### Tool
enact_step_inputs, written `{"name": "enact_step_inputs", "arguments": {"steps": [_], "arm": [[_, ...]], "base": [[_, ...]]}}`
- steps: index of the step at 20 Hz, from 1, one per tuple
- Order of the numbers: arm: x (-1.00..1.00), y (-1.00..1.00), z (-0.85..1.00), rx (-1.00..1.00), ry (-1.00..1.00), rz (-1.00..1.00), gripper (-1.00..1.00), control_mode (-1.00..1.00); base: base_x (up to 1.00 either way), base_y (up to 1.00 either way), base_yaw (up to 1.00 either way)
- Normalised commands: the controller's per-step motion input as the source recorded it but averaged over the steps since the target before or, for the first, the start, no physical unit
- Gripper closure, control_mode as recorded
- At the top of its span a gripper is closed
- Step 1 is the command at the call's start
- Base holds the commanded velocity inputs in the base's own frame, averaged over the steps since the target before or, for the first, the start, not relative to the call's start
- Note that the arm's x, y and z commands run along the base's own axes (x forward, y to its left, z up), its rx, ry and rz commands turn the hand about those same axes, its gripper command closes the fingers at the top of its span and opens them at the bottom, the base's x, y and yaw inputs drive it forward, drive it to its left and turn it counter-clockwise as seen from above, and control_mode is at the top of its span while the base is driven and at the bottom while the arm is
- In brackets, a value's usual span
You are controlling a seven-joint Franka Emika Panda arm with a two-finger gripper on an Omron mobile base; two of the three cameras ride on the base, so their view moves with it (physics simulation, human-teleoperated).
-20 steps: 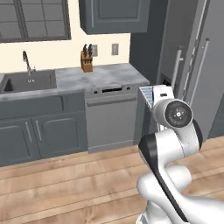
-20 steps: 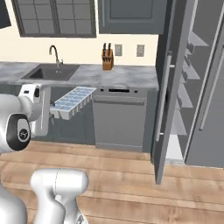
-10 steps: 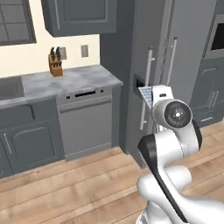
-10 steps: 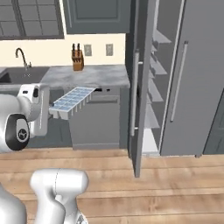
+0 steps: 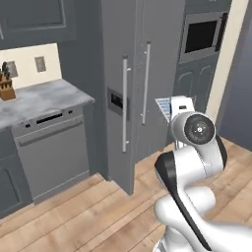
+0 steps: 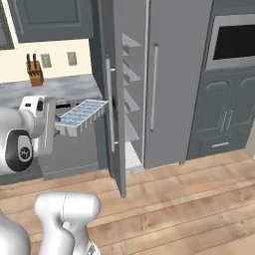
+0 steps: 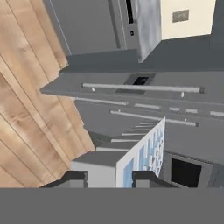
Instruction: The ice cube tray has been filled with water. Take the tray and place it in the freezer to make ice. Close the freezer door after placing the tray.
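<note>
My gripper (image 6: 62, 127) is shut on one end of the ice cube tray (image 6: 82, 113), a flat white tray with two rows of pale-blue water cells, held out about level at counter height. In the hand view the tray (image 7: 143, 158) runs away from between the finger tips (image 7: 77, 176). In the left base view the tray's far end (image 5: 164, 105) sticks out beside the white hand. The freezer door (image 6: 117, 60) with its long silver handle stands open, just right of the tray. Behind it the freezer's pale shelves (image 6: 130, 74) show. The door's dark dispenser panel (image 5: 116, 101) faces the left base camera.
The wider fridge door (image 6: 174, 74) is shut. To the right stands a wall oven (image 6: 233, 42) above dark cabinets. On the left are the dishwasher (image 5: 49, 142) and the counter with a knife block (image 6: 35, 73). Wooden floor lies in front of the fridge.
Both base views have swung right, from the sink and dishwasher toward the fridge, so the base has moved. The tray stays in my gripper in the same pose.
</note>
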Motion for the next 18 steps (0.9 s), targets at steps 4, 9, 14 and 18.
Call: {"name": "enact_step_inputs", "arguments": {"steps": [4, 9, 14, 18], "arm": [[0.00, 0.00, 0.00, 0.00, 0.00, 0.00, 1.00, 1.00], [0.00, 0.00, 0.00, 0.00, 0.00, 0.00, 1.00, 1.00], [0.00, 0.00, 0.00, 0.00, 0.00, 0.00, 1.00, 1.00], [0.00, 0.00, 0.00, 0.00, 0.00, 0.00, 1.00, 1.00]], "base": [[0.00, 0.00, -0.53], [0.00, 0.00, -0.52], [0.00, 0.00, -0.49], [0.10, 0.00, -0.42]]}}
